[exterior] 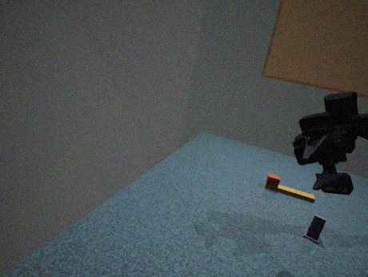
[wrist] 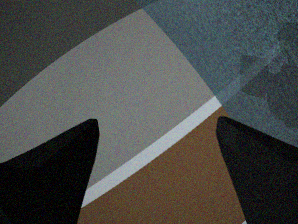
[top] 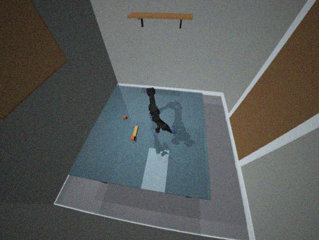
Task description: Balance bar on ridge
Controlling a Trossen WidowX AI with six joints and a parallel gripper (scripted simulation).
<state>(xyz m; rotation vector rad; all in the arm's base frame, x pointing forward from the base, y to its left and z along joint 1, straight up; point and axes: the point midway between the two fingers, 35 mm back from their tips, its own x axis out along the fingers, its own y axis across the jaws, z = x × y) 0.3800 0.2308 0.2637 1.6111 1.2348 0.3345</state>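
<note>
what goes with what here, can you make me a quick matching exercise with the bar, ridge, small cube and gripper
1. bar
2. ridge
3. small cube
4. gripper

a. open, holding nothing
b. lying flat on the table, orange block at one end
c. standing alone, nothing on it
d. orange, apart from the bar

Pairs: 1-b, 2-c, 3-d, 4-a

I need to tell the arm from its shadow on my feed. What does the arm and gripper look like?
The arm is matte black throughout, built of blocky links with a cylindrical joint housing on top. The gripper has two plain black fingers tapering to points. No cables or markings are discernible.
</note>
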